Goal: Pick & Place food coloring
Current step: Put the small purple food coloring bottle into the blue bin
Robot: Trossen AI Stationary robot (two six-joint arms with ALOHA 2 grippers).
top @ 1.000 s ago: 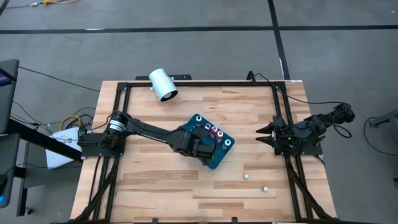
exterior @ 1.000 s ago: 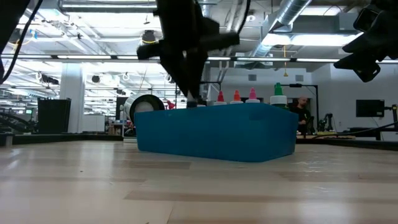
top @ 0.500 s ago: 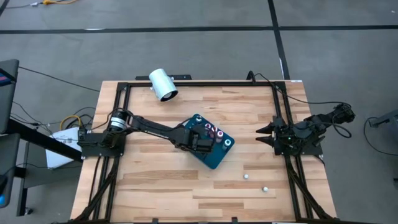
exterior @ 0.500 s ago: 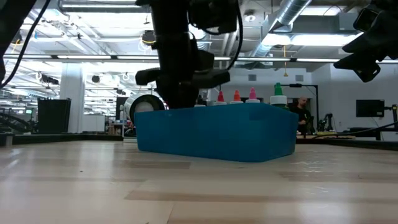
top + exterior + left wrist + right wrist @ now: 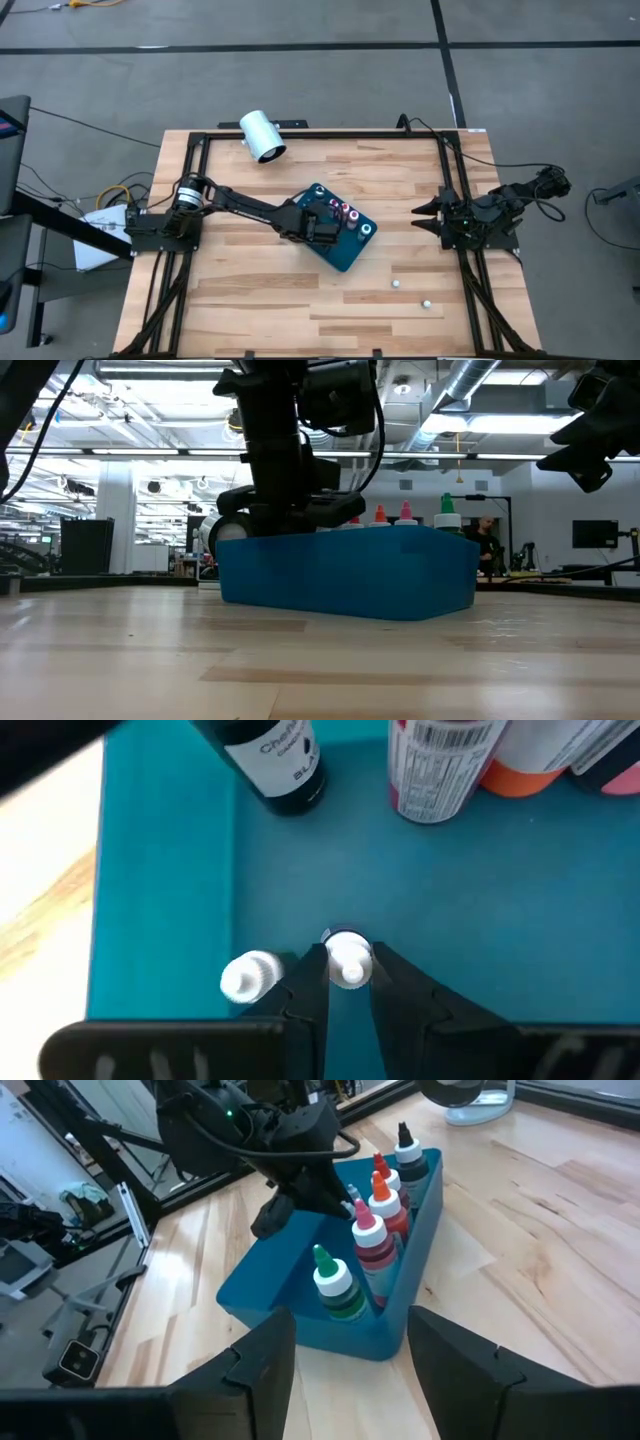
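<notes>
The teal tray [image 5: 346,256] sits mid-table, holding upright food coloring bottles: black [image 5: 270,760], dark red [image 5: 440,770], orange [image 5: 385,1198], pink-topped [image 5: 372,1238] and green-topped [image 5: 335,1285]. My left gripper [image 5: 347,978] reaches down inside the tray [image 5: 160,920] and is shut on a small white ribbed piece [image 5: 347,963], seen end-on. A second white piece [image 5: 248,976] lies on the tray floor beside my fingers. My right gripper [image 5: 350,1365] is open, parked at the table's right edge [image 5: 440,214]. My left gripper pinches the small white piece's ribbed end [image 5: 347,956] between its two fingertips [image 5: 312,970]. The fingers come from above, pointing down into the tray. Whether the piece touches the tray floor I cannot tell.
A big white cylinder [image 5: 262,136] lies at the table's far edge. Two more tiny white pieces [image 5: 396,283] [image 5: 427,303] lie on bare wood toward the near right. The standing bottles crowd the tray's right side. A black frame [image 5: 300,133] borders the table.
My left gripper has come down from above the tray's rim into the tray, shifting slightly toward the far left. The tray and the bottles have stayed where they were.
</notes>
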